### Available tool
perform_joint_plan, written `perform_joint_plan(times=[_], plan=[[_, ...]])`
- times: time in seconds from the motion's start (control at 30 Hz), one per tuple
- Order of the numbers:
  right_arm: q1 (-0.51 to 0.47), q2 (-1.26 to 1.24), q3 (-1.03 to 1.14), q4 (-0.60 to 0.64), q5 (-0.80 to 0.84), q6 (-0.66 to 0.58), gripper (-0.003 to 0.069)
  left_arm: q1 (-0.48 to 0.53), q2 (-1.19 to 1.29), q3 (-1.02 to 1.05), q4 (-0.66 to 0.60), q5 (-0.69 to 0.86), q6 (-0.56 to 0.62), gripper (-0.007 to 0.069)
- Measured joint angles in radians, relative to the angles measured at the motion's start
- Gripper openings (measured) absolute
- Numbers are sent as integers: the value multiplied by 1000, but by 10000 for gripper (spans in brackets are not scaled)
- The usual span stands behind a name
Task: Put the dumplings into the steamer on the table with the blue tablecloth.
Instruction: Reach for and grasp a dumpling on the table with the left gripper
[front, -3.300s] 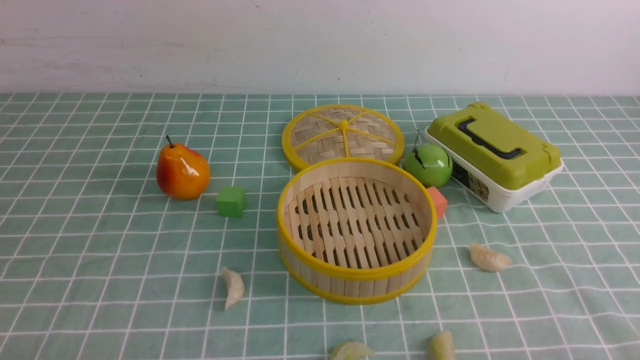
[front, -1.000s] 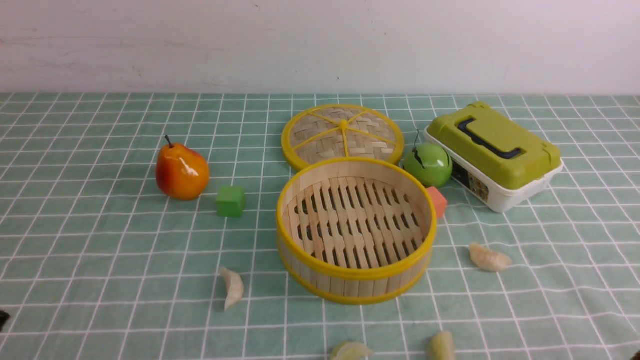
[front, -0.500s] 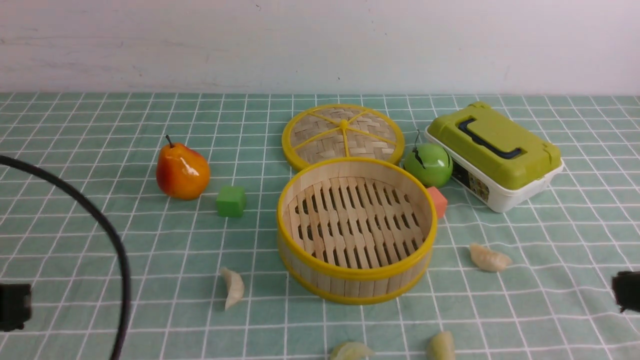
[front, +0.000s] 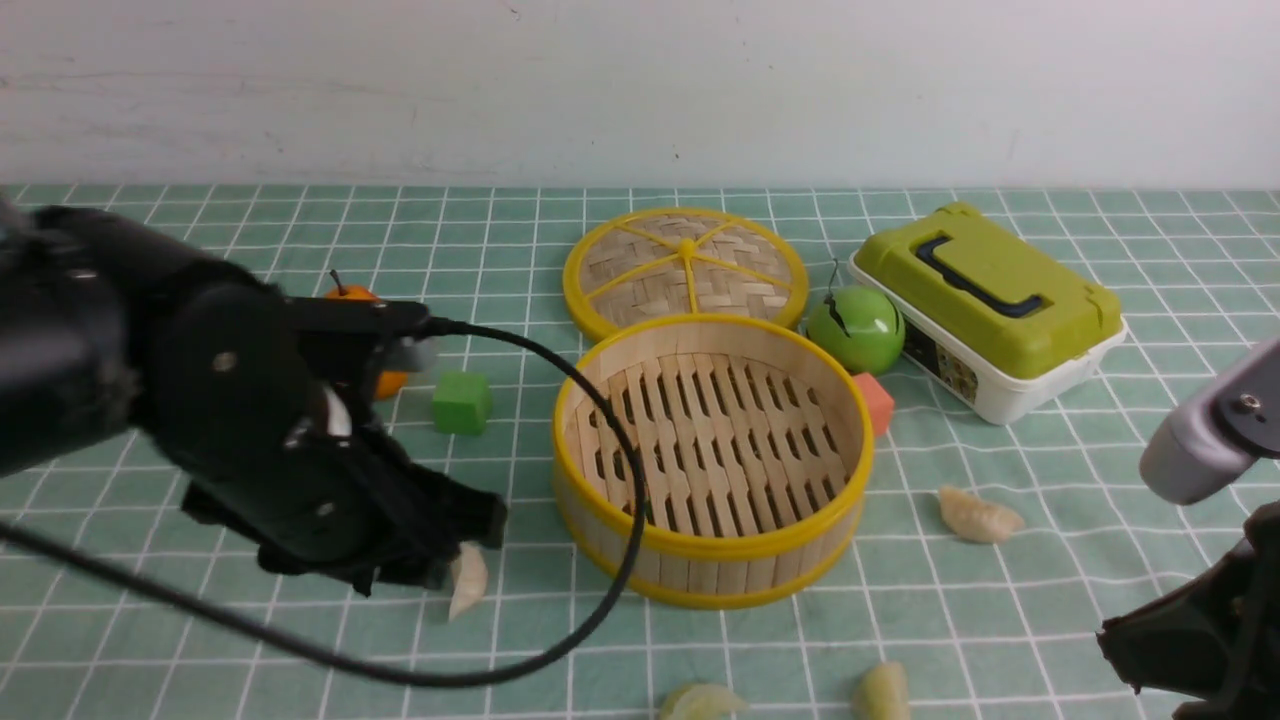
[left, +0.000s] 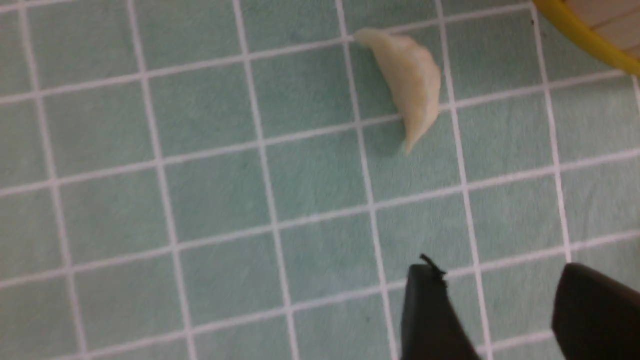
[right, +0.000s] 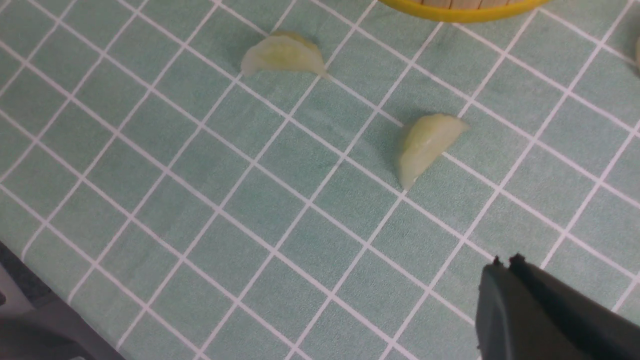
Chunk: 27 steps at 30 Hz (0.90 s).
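Left gripper (left: 500, 300): jaws stood parted, empty. Just ahead lay a pale cream glossy crescent dumpling (left: 407, 82) on the teal grid-checked tablecloth (left: 210, 200). It was likely light, soft and slippery; best pinched across its plump middle. Beyond stood the round bamboo steamer (front: 700, 545), unfilled. Right gripper (right: 505, 265): clenched, empty.

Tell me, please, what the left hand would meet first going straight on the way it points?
Probably the pale cream crescent dumpling on the teal checked tablecloth: it lies ahead of the open left hand, slightly off-centre; depth is unclear.
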Motion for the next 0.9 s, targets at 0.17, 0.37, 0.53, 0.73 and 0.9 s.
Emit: perform_joint_plan(times=[0.17,0.37,0.53,0.73,0.9], plan=[[0,0,-1,-4,-3,0,-11,0,246,-116,0,-44,-48,533],[0,0,-1,-23,-3,0,-6,0,396,-190,15,-57,-97,486],[0,0,-1,-26,-4,0,-2,0,405,-201,59,-75,-132,301],[0,0,-1,-26,-7,0,1,0,405,-212,69,-51,-128,181],[0,0,-1,-26,-5,0,3,-38,311,-342,80,68,-46,181]])
